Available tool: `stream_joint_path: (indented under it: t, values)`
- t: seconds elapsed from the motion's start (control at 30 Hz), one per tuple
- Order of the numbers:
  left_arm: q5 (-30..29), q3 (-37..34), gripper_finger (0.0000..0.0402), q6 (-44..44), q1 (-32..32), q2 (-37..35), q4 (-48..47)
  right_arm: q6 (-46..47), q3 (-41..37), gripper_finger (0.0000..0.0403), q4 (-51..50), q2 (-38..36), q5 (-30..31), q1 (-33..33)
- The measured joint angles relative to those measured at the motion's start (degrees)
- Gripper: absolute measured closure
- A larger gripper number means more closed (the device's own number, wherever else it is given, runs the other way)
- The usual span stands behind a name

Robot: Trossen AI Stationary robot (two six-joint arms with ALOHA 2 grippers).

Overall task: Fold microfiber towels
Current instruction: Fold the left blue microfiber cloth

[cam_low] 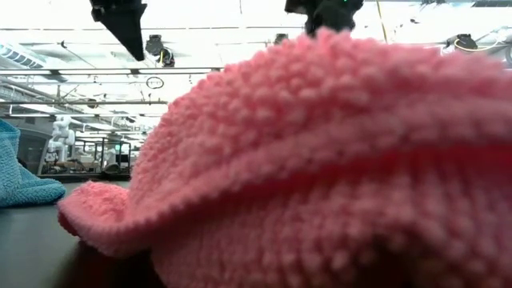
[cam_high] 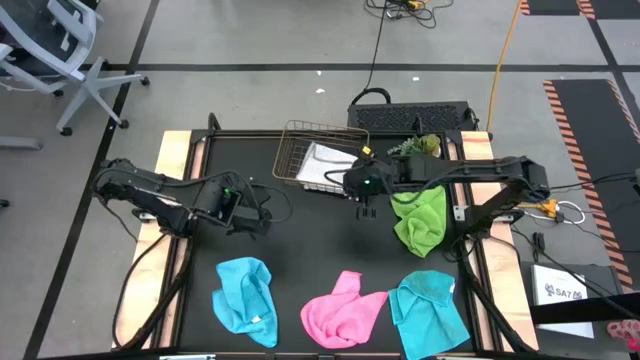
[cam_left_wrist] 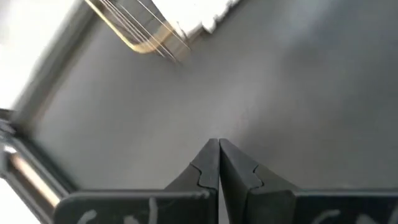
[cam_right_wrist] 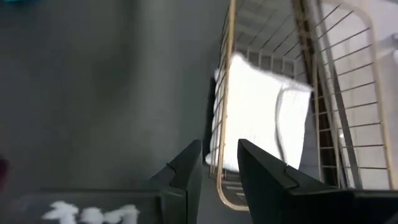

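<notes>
pink towel [cam_high: 342,308], lime towel [cam_high: 422,222] (copper basket [cam_high: 300,133])

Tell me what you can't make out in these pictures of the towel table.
- Low view: the pink towel sits against the lens, hiding nearly the whole table.
- High view: the lime green towel is partly covered by the right arm.
- Right wrist view: the white towel in the wire basket is washed out, so its folds are unreadable.
- Left wrist view: the basket is cut off by the edge.

Copper wire basket [cam_high: 312,150] at table [cam_high: 300,240] rear; plant [cam_high: 415,146] beside.
</notes>
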Motion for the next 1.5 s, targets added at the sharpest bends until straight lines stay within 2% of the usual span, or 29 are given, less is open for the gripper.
stream_joint_path:
  t: [0.1, 0.2, 0.27, 0.5, 0.7, 0.9, 1.13, 1.5]
  values:
    - [5.0, -1.4, 0.0392, -3.1, -1.3, 0.0, -0.1, 2.4, 0.0, 0.0307, 0.5, -2.2, 1.1, 1.0]
    - [5.1, -4.2, 0.0392, -11.2, -4.1, 0.1, -0.9, 3.8, 0.0, 0.0307, 0.4, -3.8, 1.3, 1.5]
    - [6.1, -6.6, 0.0392, -19.5, -5.8, 0.1, -1.7, 4.1, 0.0, 0.0307, 0.4, -4.8, 1.3, 1.7]
    - [17.9, -12.5, 0.0392, -51.0, -14.1, 0.1, -5.8, 3.9, 0.0, 0.0307, 0.4, -5.7, 1.3, 1.7]
    - [22.9, -17.0, 0.0392, -67.1, -23.0, 0.1, -4.8, 3.6, 0.0, 0.0307, 0.5, -5.6, 1.2, 1.7]
    - [24.6, -22.5, 0.0392, -70.4, -28.0, 0.1, 4.6, 3.5, 0.0, 0.0307, 0.8, -5.6, 1.1, 1.7]
    - [27.2, -30.2, 0.0383, -68.6, -29.2, 0.1, 16.4, 3.7, 0.0, 0.0307, 0.9, -5.6, 1.1, 1.7]
    - [28.7, -35.5, 0.0293, -68.6, -28.9, 0.1, 19.7, 3.7, 0.0, 0.0307, 3.6, -5.6, 1.1, 1.6]
